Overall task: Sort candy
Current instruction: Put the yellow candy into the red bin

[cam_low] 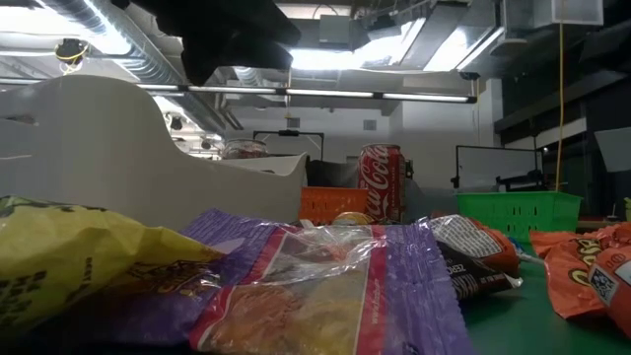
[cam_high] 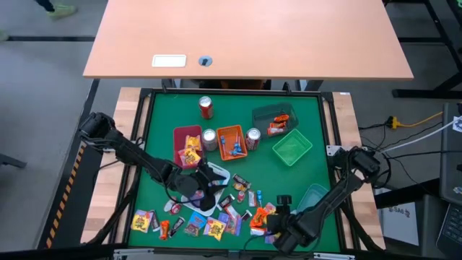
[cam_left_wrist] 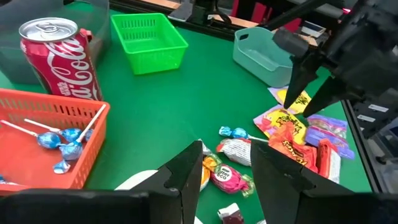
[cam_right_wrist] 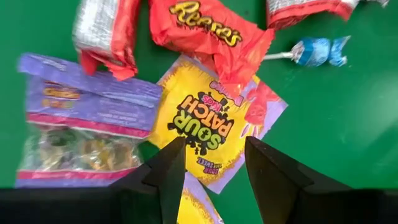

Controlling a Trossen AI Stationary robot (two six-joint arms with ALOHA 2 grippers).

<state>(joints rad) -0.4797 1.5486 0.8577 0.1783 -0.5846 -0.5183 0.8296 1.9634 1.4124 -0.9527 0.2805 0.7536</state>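
Note:
Wrapped candy (cam_high: 216, 220) lies scattered along the table's near edge. My right gripper (cam_right_wrist: 214, 155) is open, pointing down over a yellow Sour Patch packet (cam_right_wrist: 202, 127). That packet lies flat among an orange Reese's packet (cam_right_wrist: 208, 31) and a purple bag (cam_right_wrist: 81, 118). The left wrist view shows the right gripper (cam_left_wrist: 303, 102) low over the yellow packet (cam_left_wrist: 297, 98). My left gripper (cam_left_wrist: 225, 158) is open near the table's middle, above an orange-and-pink sweet (cam_left_wrist: 225, 175) and a blue lollipop (cam_left_wrist: 231, 132). In the high view the left gripper (cam_high: 209, 182) stands left of the right gripper (cam_high: 271, 224). My right gripper has its open fingers (cam_right_wrist: 168, 165) down on either side of the yellow Sour Patch packet's near end (cam_right_wrist: 208, 158), coming from above. Whether the fingertips touch the packet, I cannot tell.
Trays stand on the far half of the table: red (cam_high: 186, 137), orange (cam_high: 231, 141) with blue lollipops, dark (cam_high: 274, 115), green (cam_high: 291, 146), and pale blue (cam_high: 314, 195) at the right. Three soda cans (cam_high: 206, 107) (cam_high: 209, 139) (cam_high: 253, 137) stand among them.

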